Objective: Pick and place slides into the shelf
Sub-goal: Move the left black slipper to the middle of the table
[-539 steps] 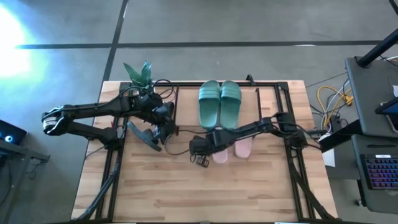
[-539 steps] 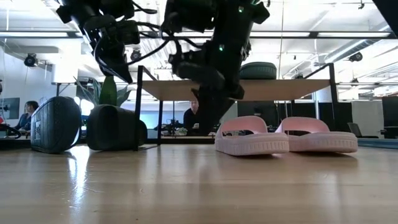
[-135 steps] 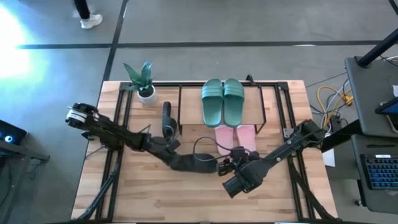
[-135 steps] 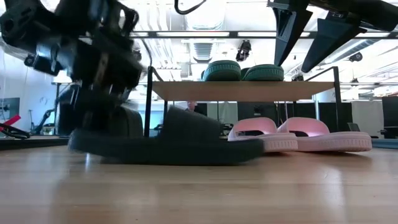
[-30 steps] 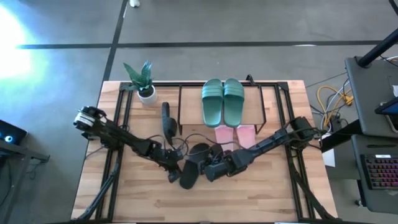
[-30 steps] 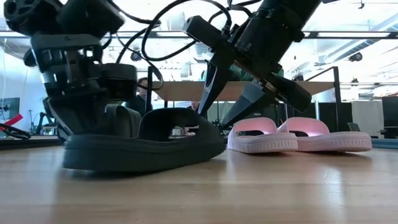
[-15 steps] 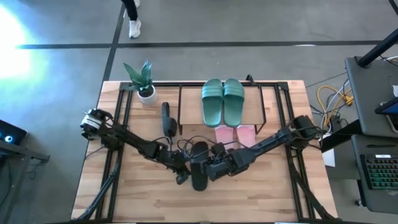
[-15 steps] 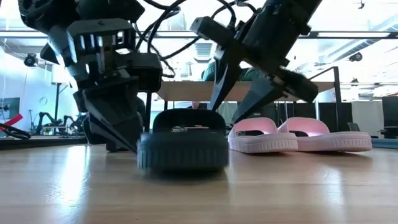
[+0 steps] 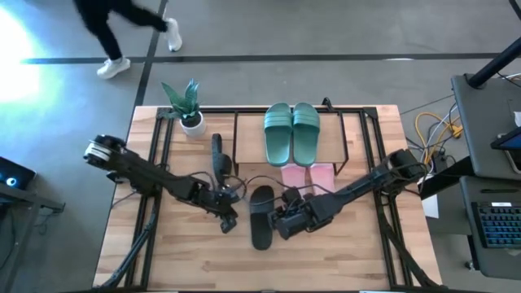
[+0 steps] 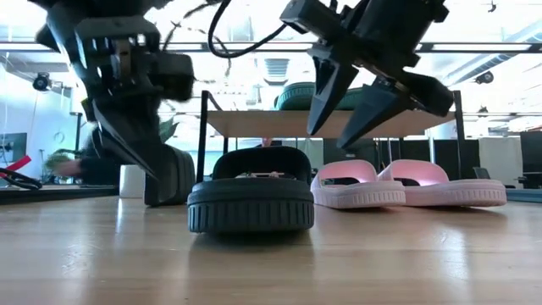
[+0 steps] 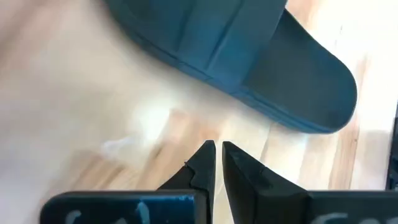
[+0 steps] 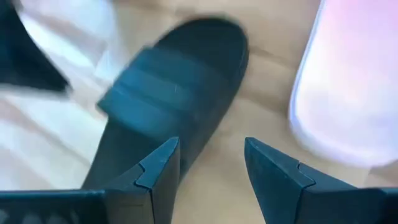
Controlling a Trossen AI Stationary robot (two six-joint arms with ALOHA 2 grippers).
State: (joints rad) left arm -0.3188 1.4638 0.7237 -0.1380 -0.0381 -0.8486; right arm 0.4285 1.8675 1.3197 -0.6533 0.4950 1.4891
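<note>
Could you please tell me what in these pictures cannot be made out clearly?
- Second black rubber slide: stands on edge beside the shelf; in the low view the left arm covers part of it.
- Pale pink slides: in the high view the shelf's wooden board hides their far ends.
- Black slide on the table: blurred in both wrist views.
- Left gripper: blurred in the low view.
- Person: cut off by the high view's edge.

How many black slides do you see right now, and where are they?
2. One black slide lies flat on the table between the two grippers; the other stands on edge left of the shelf. None looks hidden.
</note>
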